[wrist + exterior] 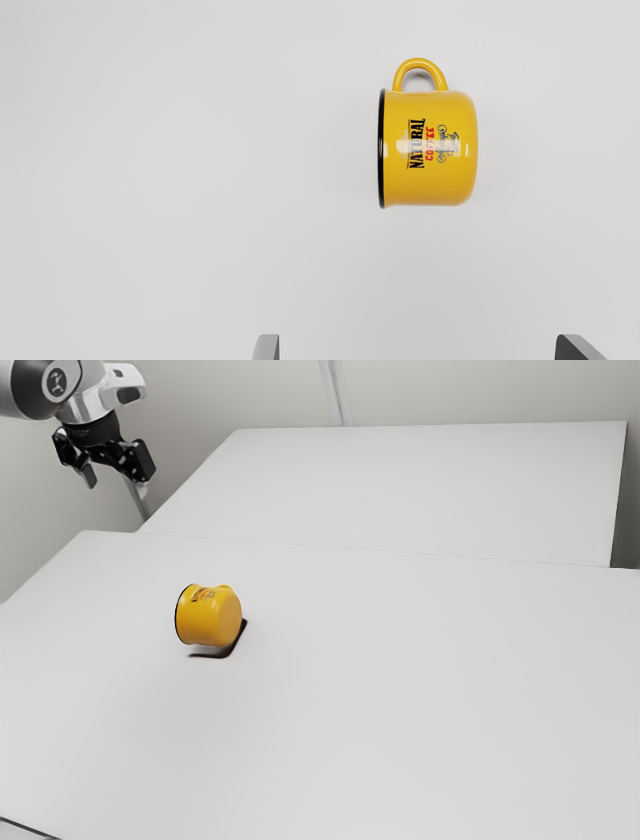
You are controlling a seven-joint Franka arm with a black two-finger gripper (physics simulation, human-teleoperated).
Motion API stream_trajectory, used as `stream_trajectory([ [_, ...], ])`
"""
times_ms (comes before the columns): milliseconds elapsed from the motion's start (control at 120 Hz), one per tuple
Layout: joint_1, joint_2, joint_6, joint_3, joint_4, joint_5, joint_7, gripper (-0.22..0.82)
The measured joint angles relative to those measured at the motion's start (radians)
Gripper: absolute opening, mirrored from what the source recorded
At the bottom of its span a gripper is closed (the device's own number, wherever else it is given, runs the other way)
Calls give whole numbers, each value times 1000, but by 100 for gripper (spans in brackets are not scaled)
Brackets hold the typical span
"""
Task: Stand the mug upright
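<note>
Operator: The hand (116, 482) is hanging raised above the table (400, 690). What is it grasping?

Instructor: Nothing. Its fingers (269, 347) are standing wide apart, leaving it released

Operator: How is the mug (430, 150) lying?

Instructor: It is lying on its side on the table, toward the exterior view's left. Its black rim (381, 150) is facing that same side; its bottom (231, 615) is facing the opposite way

Operator: What is steadying it?

Instructor: The handle (419, 61) is sticking out sideways from the round wall, so it is probably limiting any roll one way

Operator: Why are the fingers standing so wide?

Instructor: They are presumably providing room for straddling the mug. Uprighting is requiring a quarter turn, mouth upward; a loose grasp is risking a slip
</note>
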Motion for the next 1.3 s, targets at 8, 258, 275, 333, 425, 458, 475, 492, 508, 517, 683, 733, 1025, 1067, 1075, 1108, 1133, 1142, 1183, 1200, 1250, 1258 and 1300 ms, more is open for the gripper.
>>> stream_trajectory([
  [8,0,0,0,0,-1,0,0,60],
  [258,34,1,14,7,-37,0,-10,60],
  [275,43,2,14,8,-41,-5,-11,60],
  [333,81,5,14,9,-59,-49,-12,60],
  [425,150,8,12,9,-116,-151,-14,60],
  [458,176,14,12,9,-140,-193,-14,60],
  [475,189,20,12,9,-148,-214,-14,60],
  [492,202,28,12,9,-154,-233,-14,60],
  [508,214,37,11,9,-159,-253,-14,60],
  [517,220,43,11,9,-161,-263,-14,60],
  [683,318,163,-2,9,-167,-432,-1,60],
  [733,329,194,-5,9,-161,-474,10,60],
  [1025,386,404,-6,10,-58,-698,101,60],
  [1067,390,428,-5,10,-40,-724,115,60],
  [1075,390,432,-5,11,-38,-731,118,60],
  [1108,392,450,-5,11,-31,-756,129,60],
  [1133,394,461,-4,11,-28,-774,138,60],
  [1142,395,465,-4,12,-27,-781,141,60],
  [1183,399,481,-4,12,-25,-814,156,60],
  [1200,400,486,-4,12,-24,-828,162,60],
  [1250,403,499,-3,12,-23,-875,181,60],
  [1258,403,501,-3,12,-23,-882,184,60],
  [1300,405,511,-2,12,-13,-913,199,60],
])
